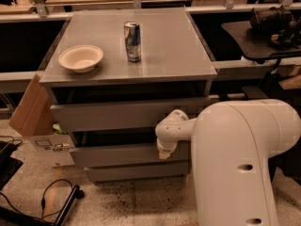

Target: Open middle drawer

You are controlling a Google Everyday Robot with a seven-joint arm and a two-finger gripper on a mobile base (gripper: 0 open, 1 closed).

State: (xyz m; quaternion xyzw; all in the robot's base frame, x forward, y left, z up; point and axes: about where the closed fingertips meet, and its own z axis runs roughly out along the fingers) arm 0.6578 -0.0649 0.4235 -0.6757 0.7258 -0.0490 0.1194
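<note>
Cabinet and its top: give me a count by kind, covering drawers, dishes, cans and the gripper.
Drawers: 3, top drawer, middle drawer, bottom drawer
Bowls: 1, bowl on top
Cans: 1, can on top
Grippers: 1, gripper at the middle drawer's upper edge
Total: 6

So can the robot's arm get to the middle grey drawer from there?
Probably yes. The end effector hangs right by the top edge of the wide grey flat-fronted middle drawer, and nothing stands between them.
</note>
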